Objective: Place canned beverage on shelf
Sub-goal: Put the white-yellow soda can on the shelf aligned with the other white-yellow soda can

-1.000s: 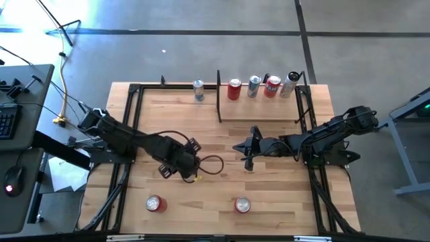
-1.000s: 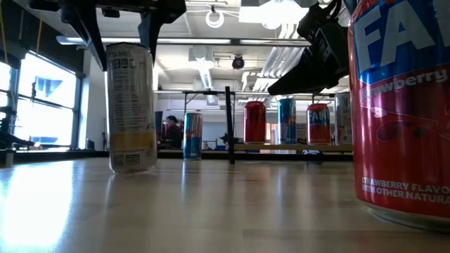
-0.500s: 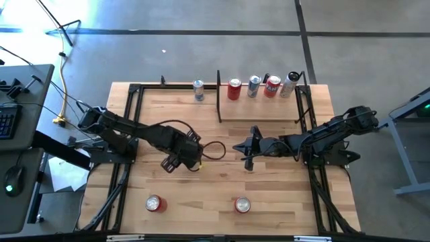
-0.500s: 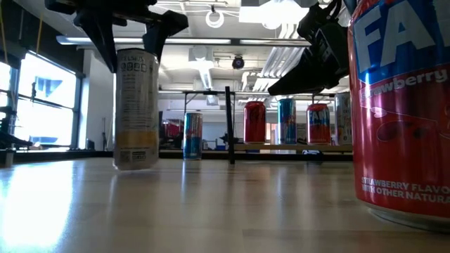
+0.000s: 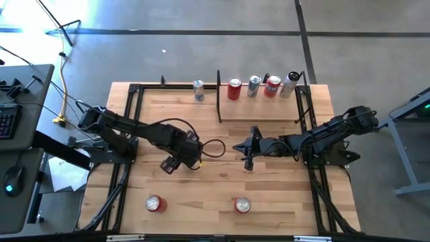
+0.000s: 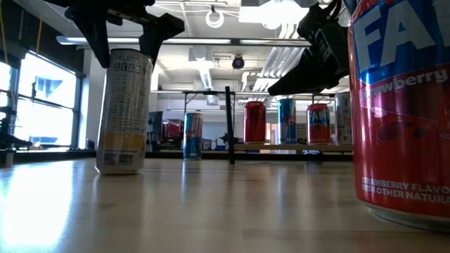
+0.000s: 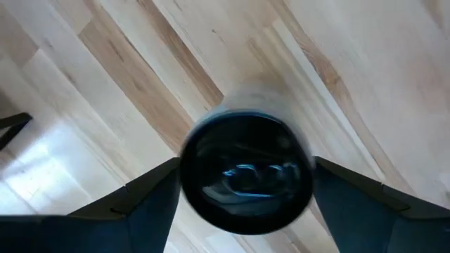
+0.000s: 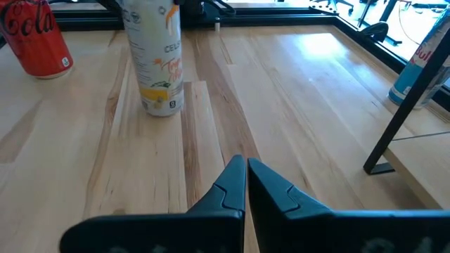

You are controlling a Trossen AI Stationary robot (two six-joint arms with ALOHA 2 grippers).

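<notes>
can vs gripper: the tall slim can [image 6: 124, 111] sits straight under the left gripper [image 7: 242, 184], a dark finger on each side of its top

left gripper state: spread wide around the can's top; honestly can't tell if the fingers are actually touching the sides or just flanking it

can's axis: basically upright but tipped a bit in the low view, bottom edge down on the tabletop [image 5: 282, 195]. Looks more like resting than lifted, though that's my read

shelf from the gripper: the shelf [image 5: 259, 111] is ahead of the left gripper and off toward the right arm's side, well apart, with four cans [image 5: 234, 89] already lined along its far edge

nearer arm: left one by a mile. The right gripper [image 8: 246, 184] is pinched shut, holding nothing, hovering mid-tabletop with the can out in front of it

hard to see: from above, the arm covers the can completely. Wrist view shows only its blurry dark top, no label. Another red can [image 6: 401, 105] fills the low view's edge and is cut off
</notes>
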